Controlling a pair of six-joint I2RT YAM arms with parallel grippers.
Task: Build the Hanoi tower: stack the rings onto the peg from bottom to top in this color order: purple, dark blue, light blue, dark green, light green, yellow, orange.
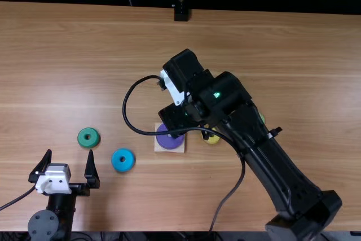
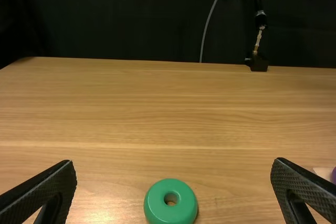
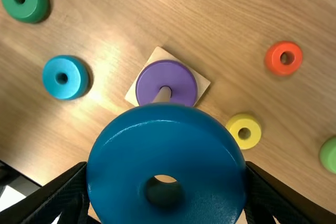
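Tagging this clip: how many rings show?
7: purple ring on the peg, dark blue ring in the right gripper; dark green, light blue, yellow, orange and light green rings on the table.

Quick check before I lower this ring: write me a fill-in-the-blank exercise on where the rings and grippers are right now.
The held ring in the right gripper is ____.
The purple ring encircles the ____.
The left gripper has its fingers ____.
The loose ring nearest the dark green ring is ____.

Missing words: dark blue; peg; open; light blue.
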